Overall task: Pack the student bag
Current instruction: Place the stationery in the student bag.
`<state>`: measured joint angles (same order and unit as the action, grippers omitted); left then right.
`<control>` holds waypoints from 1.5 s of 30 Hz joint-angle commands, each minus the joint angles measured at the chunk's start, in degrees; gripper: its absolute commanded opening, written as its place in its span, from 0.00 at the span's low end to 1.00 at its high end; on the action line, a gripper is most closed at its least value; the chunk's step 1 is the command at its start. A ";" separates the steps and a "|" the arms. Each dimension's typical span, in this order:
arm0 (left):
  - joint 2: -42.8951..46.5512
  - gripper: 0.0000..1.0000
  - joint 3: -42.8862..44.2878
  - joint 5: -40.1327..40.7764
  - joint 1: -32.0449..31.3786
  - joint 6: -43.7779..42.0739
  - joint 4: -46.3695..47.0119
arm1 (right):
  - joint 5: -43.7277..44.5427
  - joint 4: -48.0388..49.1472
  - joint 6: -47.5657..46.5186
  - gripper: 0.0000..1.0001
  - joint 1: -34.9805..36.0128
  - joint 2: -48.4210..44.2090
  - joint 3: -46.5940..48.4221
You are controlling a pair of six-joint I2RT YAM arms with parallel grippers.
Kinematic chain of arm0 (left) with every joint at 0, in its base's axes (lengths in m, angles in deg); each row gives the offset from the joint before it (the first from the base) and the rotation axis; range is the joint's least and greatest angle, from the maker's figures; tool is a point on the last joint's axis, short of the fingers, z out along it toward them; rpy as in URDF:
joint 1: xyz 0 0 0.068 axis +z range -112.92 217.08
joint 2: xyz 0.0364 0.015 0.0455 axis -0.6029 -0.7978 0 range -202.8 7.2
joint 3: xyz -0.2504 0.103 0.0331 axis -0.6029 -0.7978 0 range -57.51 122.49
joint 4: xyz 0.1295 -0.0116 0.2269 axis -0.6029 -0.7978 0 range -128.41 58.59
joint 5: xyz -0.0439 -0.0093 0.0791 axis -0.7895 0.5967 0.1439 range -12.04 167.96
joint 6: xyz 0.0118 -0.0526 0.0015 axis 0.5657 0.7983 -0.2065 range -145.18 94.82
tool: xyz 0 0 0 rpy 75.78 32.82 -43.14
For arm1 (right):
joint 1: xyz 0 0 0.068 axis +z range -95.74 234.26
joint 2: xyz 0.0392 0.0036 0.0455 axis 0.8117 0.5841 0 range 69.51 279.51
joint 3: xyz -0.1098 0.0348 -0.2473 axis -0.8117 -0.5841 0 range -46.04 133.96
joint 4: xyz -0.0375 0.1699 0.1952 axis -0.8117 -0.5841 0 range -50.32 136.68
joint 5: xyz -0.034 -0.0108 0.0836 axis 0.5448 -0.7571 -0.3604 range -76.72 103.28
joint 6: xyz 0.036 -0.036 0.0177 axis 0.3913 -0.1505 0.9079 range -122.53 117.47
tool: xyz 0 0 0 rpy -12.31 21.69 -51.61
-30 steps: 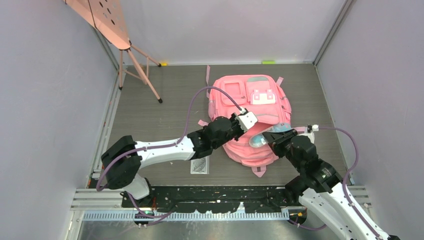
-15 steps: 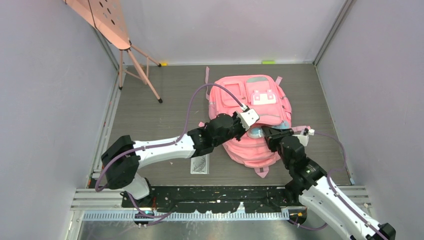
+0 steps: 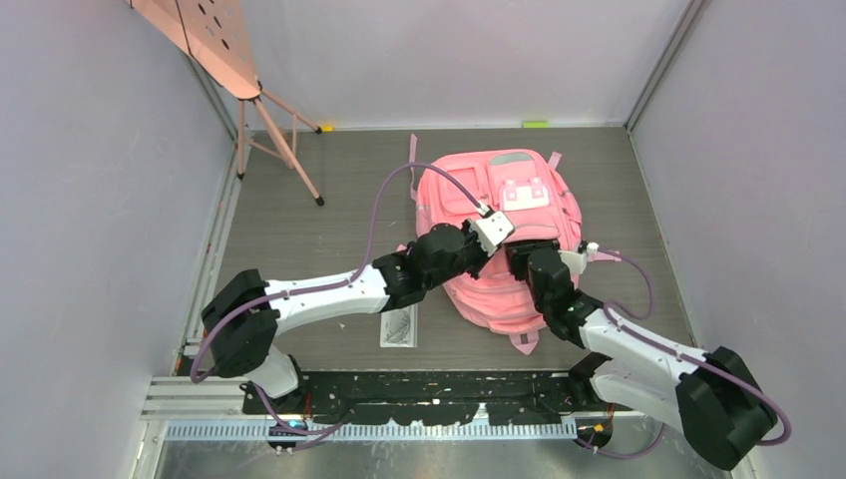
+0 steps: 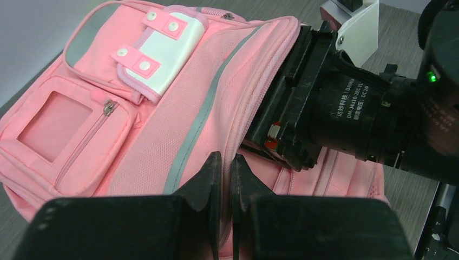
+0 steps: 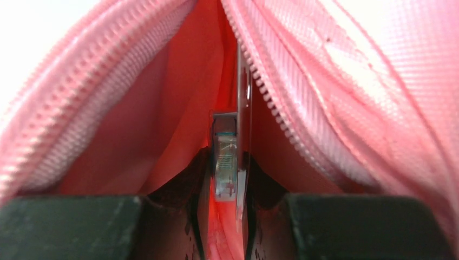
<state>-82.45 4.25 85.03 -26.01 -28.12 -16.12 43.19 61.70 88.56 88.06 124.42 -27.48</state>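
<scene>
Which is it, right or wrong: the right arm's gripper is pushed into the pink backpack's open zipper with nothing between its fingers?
Wrong on one count: the fingers are not empty. The right wrist view shows the right gripper pinching a thin clear item. It is indeed inside the student bag's open zipper.

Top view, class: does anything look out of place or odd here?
One thing: a small flat pale item lies loose on the table just left of the student bag, not packed. Nothing looks spilled or damaged.
</scene>
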 commanded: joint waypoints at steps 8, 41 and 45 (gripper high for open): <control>3.60 0.00 4.85 1.14 0.29 1.87 -2.07 | 7.14 -6.19 -8.26 0.55 -0.75 -0.15 2.61; 10.68 0.94 0.71 -7.54 6.05 10.44 -18.33 | 12.69 -62.11 -57.75 0.97 -0.75 -23.56 33.57; 16.88 1.00 -2.10 -12.80 6.05 14.95 -25.72 | -3.12 -57.73 -65.49 0.97 -0.75 -19.63 36.33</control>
<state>-72.57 4.18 77.93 -20.06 -17.98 -35.29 53.07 -0.59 33.89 87.49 101.60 5.53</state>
